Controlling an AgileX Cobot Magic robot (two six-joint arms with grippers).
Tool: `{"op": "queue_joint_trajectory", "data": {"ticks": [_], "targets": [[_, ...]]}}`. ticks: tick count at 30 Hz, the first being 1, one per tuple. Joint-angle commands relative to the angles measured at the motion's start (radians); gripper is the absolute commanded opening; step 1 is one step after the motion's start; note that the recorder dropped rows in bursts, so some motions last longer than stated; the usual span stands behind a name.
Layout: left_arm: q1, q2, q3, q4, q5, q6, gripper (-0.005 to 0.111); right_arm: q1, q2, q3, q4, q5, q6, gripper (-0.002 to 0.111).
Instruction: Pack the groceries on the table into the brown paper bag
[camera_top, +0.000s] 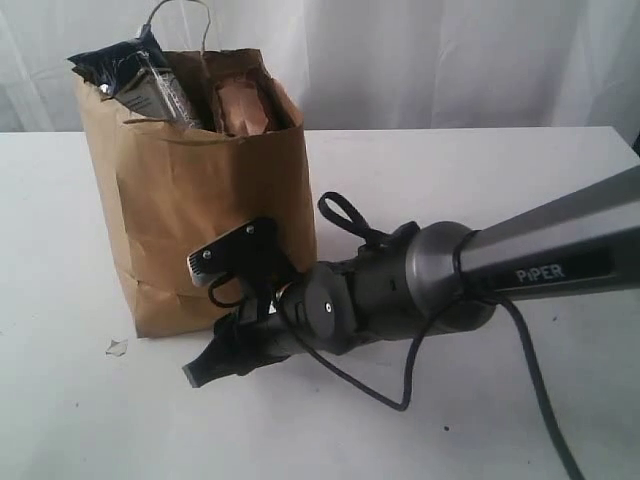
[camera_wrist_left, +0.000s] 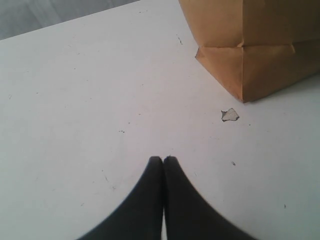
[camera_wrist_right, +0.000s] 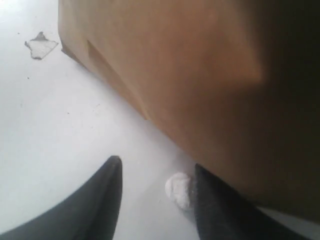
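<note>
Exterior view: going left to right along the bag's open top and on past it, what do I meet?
The long dark-blue packet → brown-red pouch → right arm's grey link, marked PiPER.

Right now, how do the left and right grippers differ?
The left gripper is shut; the right gripper is open. The left points at the table, apart from the paper bag; the right sits close beside the bag's base, a small white crumb between its fingers. Both have black fingers and hold nothing.
</note>
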Motion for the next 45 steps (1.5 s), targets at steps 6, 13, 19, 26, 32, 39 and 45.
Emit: {"op": "queue_joint_trajectory", "data": {"ticks": [6, 13, 19, 26, 32, 39, 45], "targets": [[-0.005, -0.005, 0.004, -0.01, 0.003, 0.0, 0.0, -0.002, 0.036, -0.007, 0.002, 0.019, 0.006, 0.029], [-0.005, -0.005, 0.004, -0.01, 0.003, 0.0, 0.0, -0.002, 0.032, -0.007, 0.006, 0.117, 0.052, 0.014], [-0.005, -0.005, 0.004, -0.01, 0.003, 0.0, 0.0, -0.002, 0.002, -0.007, 0.007, 0.293, 0.115, 0.003], [-0.005, -0.005, 0.004, -0.01, 0.003, 0.0, 0.0, -0.002, -0.095, -0.007, 0.008, 0.458, 0.117, 0.003], [-0.005, -0.005, 0.004, -0.01, 0.003, 0.0, 0.0, -0.002, -0.2, -0.007, 0.01, 0.575, 0.121, 0.003], [-0.005, -0.005, 0.004, -0.01, 0.003, 0.0, 0.0, -0.002, -0.303, -0.007, 0.115, 0.741, 0.113, 0.003], [-0.005, -0.005, 0.004, -0.01, 0.003, 0.0, 0.0, -0.002, -0.4, -0.007, 0.203, 0.907, 0.108, 0.003]]}}
